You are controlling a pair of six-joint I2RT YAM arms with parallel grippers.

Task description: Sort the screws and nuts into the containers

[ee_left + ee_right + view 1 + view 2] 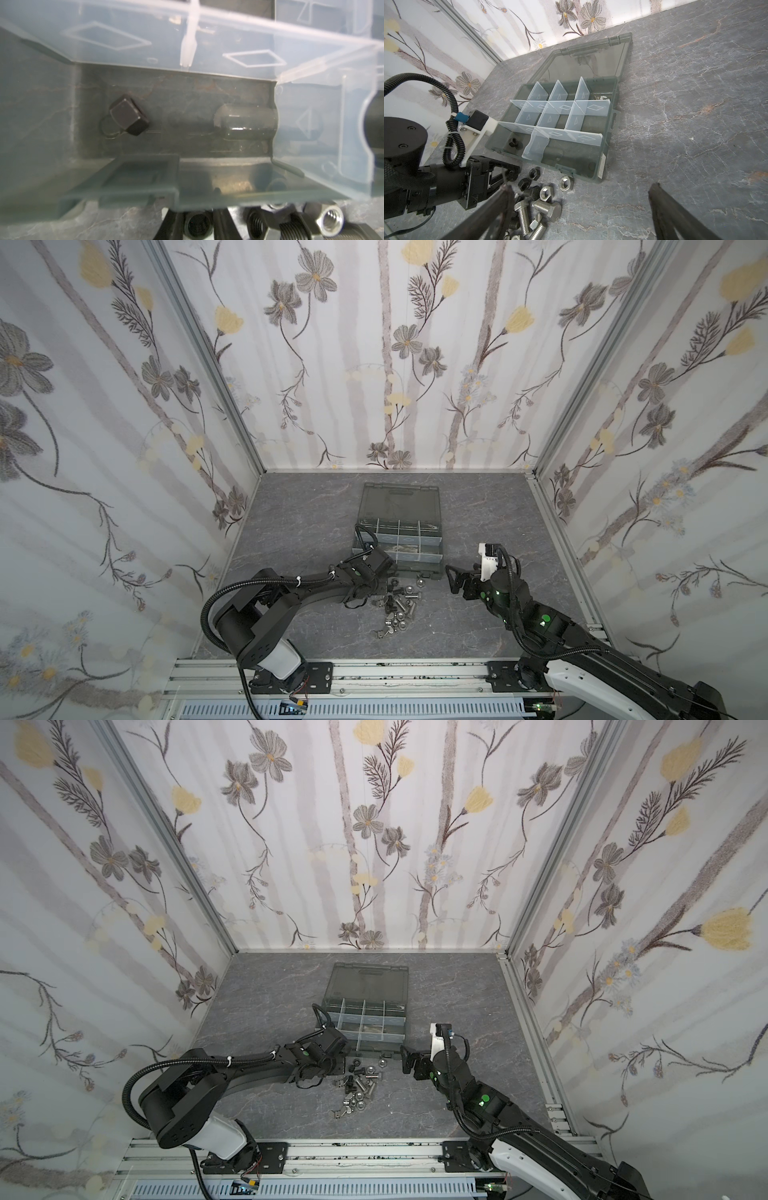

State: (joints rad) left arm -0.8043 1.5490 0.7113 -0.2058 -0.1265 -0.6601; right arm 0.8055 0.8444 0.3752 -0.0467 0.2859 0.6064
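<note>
My left gripper (517, 172) sits low over the grey marbled surface (695, 124), just off the front left corner of the organiser case (601, 166). At the blurred bottom of my left wrist view, its fingers (175, 225) stand close together. A black nut (198, 226) fills the gap between them, so I read the gripper as pinching that nut.

The case lies at the middle of the surface, nearer the back edge than the front. Its smoky lid (591, 62) is open and lies flat toward the back edge. Pale dividers (556, 108) split the case into the containers (571, 153). A second black nut (513, 142) lies loose in the front left compartment, clear of the walls. In a top view something pale shows in a middle compartment (405, 549), too small for me to name.

The unsorted pile lies on the surface just in front of the case's front wall, between it and the front edge. The nuts (547, 193) lie on the side nearest the case: 2 silver ones and a few black ones. The screws (548, 207) lie toward the front edge, silver and tumbled against each other.

My right gripper (455, 578) is to the right of the pile, near the case's front right corner. Its 2 fingers (664, 207) are spread wide apart, and it stands apart from the pile in both top views.
</note>
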